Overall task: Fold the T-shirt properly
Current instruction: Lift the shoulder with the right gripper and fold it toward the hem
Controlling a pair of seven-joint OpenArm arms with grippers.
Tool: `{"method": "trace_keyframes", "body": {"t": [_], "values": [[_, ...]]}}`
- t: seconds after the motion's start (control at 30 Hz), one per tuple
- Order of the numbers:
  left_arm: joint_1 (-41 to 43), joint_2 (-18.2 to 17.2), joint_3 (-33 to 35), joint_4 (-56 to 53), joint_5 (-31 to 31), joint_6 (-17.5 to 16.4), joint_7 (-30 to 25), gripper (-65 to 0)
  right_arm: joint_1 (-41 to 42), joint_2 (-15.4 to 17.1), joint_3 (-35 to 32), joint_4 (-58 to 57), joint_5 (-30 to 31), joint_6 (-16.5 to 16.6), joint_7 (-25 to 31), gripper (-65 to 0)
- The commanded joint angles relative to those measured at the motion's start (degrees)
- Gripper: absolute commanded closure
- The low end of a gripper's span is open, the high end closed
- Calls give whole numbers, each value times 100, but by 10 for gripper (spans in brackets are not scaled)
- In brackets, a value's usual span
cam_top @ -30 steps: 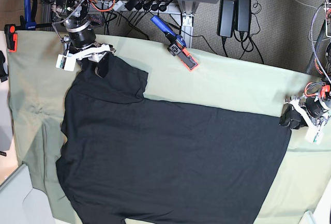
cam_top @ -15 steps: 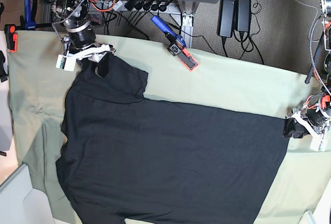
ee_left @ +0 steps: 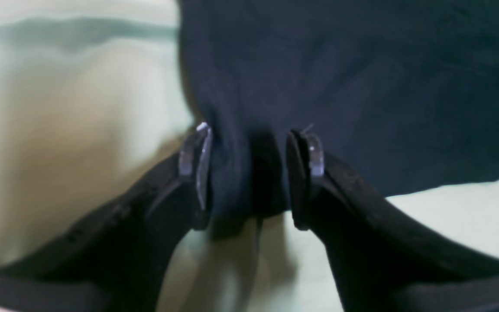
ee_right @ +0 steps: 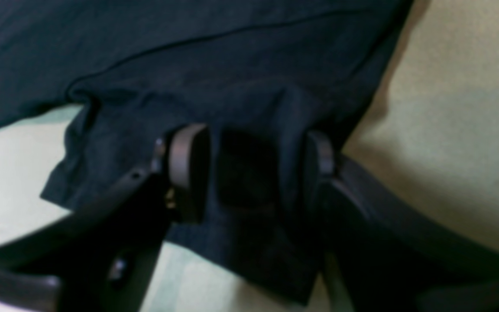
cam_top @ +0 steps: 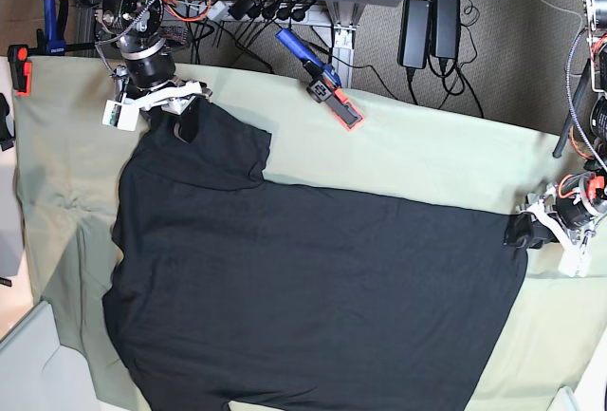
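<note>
Both grippers open around T-shirt (cam_top: 313, 288): left gripper (ee_left: 249, 173) w/ hem corner betw. pads, right gripper (ee_right: 249, 173) w/ sleeve.

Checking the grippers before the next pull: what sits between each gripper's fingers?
Both wrist views show bunched T-shirt fabric between the fingers: left gripper, right gripper.

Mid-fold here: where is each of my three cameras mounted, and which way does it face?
Base: overhead, looking down on the T-shirt spread on the green cloth; right gripper upper left, left gripper at right edge.
Left wrist: on the left arm, looking along its fingers at a bunched shirt corner.
Right wrist: on the right arm, looking past its fingers at the sleeve.
Shared: each wrist view shows a corner also visible from overhead.
</note>
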Motion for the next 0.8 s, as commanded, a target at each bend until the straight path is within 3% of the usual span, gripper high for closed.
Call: {"method": "trace_keyframes", "body": {"t": [0.0, 0.17, 0.23, 0.33, 0.37, 0.4, 0.63, 0.77], "values": [[-57, -52, -22, 76, -50, -184, 22, -301, -20, 13, 0, 50, -44, -103, -107, -316], [-44, 46, -22, 76, -9, -184, 26, -295, -17, 13, 0, 50, -162, -103, -149, -314], [-46, 37, -22, 76, 0, -184, -22, -198, -17, 15, 0, 50, -245, -103, -146, -296], [-46, 39, -22, 76, 13, -208, -131, -21, -15, 15, 0, 50, -254, -103, -144, -133], [-46, 37, -22, 76, 15, -264, -173, 0, -13, 15, 0, 50, -254, -103, -144, -65], [-48, 37, -22, 76, 11, -365, -190, 0, -2, 15, 0, 50, -256, -103, -146, 0], [-46, 0, -22, 76, -232, -445, -179, 0, -2, 15, 4, 68, -254, -101, -208, 0], [-46, -192, -22, 76, -332, -445, -72, 0, -9, 17, 74, 317, -249, -101, -647, 0]]}}
